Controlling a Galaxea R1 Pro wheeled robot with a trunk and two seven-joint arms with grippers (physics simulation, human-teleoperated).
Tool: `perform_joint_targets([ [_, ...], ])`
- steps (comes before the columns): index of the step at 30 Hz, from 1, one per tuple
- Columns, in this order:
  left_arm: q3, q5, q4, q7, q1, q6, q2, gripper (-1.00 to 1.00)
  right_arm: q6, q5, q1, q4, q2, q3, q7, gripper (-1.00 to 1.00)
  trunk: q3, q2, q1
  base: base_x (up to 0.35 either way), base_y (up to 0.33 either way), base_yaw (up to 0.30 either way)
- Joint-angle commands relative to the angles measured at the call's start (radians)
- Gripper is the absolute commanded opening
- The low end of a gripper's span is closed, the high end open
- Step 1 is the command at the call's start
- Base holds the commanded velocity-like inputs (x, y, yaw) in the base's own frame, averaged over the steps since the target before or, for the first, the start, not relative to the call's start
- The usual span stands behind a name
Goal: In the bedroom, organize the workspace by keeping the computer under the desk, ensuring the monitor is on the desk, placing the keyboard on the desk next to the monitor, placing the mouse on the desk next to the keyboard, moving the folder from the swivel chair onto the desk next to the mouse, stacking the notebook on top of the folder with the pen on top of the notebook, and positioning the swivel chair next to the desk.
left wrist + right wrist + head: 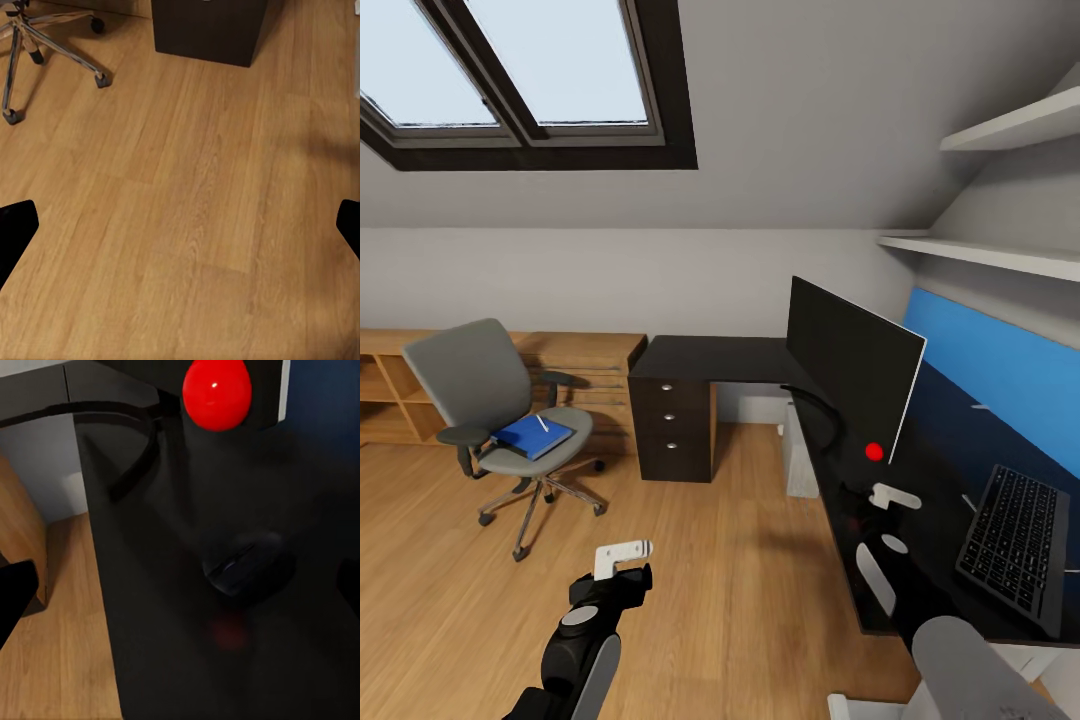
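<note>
Near the bench's (740, 358) front edge, below the monitor (855, 365), lies the mouse (244, 572); right hand (893, 495) hovers above, open and empty. Lower straight, closing across its sides.

No readable text, labels or numbers anywhere.

head high facing desk (760, 358), wrists down

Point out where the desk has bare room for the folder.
Bare patch: the desk's corner wing, between the drawer unit side and the monitor. Crowded: the strip from the monitor stand past the mouse to the keyboard, where the right gripper hovers.
</note>
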Motion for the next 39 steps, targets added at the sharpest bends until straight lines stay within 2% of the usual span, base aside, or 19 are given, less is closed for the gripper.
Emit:
perform_joint_targets([
  [1, -0.001, 0.011, -0.001, 0.010, -0.001, 0.002, 0.000, 1.00, -0.008, -0.011, -0.003, 0.004, 0.000, 0.002, -0.002, 1.00, -0.001, -0.001, 0.000, 0.000, 0.000, 0.000],
  [15, -0.001, 0.011, -0.002, 0.011, -0.001, 0.002, 0.000, 1.00, -0.006, -0.020, -0.006, 0.010, 0.003, 0.001, -0.006, 1.00, -0.001, -0.001, 0.000, 0.000, 0.000, 0.000],
  [20, -0.001, 0.011, -0.002, 0.011, -0.001, 0.002, 0.000, 1.00, -0.001, -0.020, -0.006, 0.010, 0.003, 0.001, -0.039, 1.00, -0.001, -0.001, 0.000, 0.000, 0.000, 0.000],
  [24, -0.001, 0.011, -0.002, 0.011, -0.001, 0.002, 0.000, 1.00, 0.028, -0.021, -0.007, 0.009, 0.001, 0.001, -0.077, 1.00, -0.001, -0.001, 0.000, 0.000, 0.000, 0.000],
  [31, -0.001, 0.011, -0.004, 0.010, -0.001, 0.002, 0.000, 1.00, 0.100, -0.017, -0.008, 0.003, 0.000, 0.002, -0.097, 1.00, -0.001, -0.001, 0.000, 0.000, 0.000, 0.000],
  [39, -0.001, 0.010, -0.010, 0.009, -0.001, 0.003, 0.000, 1.00, 0.106, -0.015, -0.007, 0.002, 0.000, 0.005, -0.095, 1.00, -0.001, -0.001, 0.000, 0.000, 0.000, 0.000],
])
